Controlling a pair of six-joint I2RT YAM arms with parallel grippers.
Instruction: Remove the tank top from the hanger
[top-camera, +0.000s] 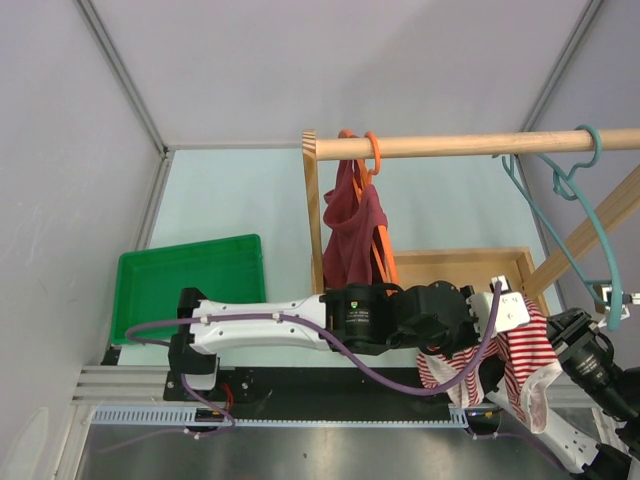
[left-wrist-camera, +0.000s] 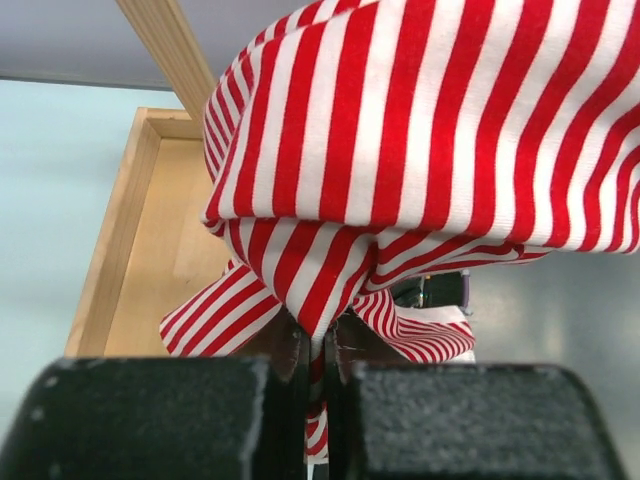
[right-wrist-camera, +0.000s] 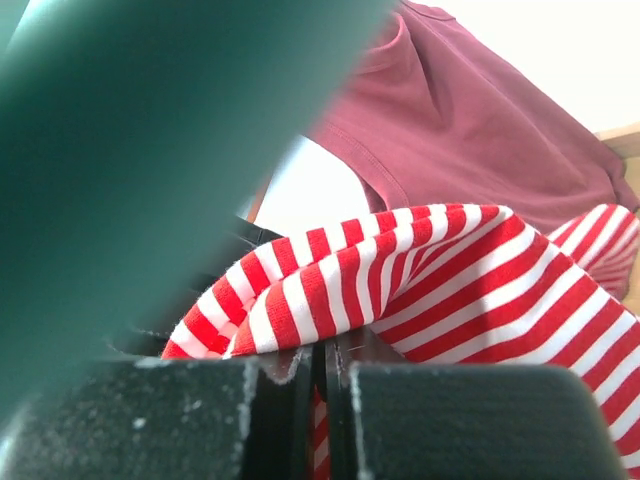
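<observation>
On the far left a green tray sits on the table. My left arm reaches rightward from beside it, crossing below a maroon top that hangs on an orange hanger from the wooden rail. A small badge on the arm's black joint is too small for me to read.

The striped tank top is slung low between my two hands, right of the maroon top and in front of the wooden box at the foot of the rack. In the left wrist view it bunches just above and beyond the left gripper. That gripper is clenched, with a thin fold of red-and-white cloth pinched between its pads.

The right gripper is likewise clamped tight on a fold of the same cloth, which spreads away to its right.

The teal hanger hangs from the rail's right end, above and to the right of the tank top. It fills the upper left of the right wrist view as a blur. No strap is hooked on it.
</observation>
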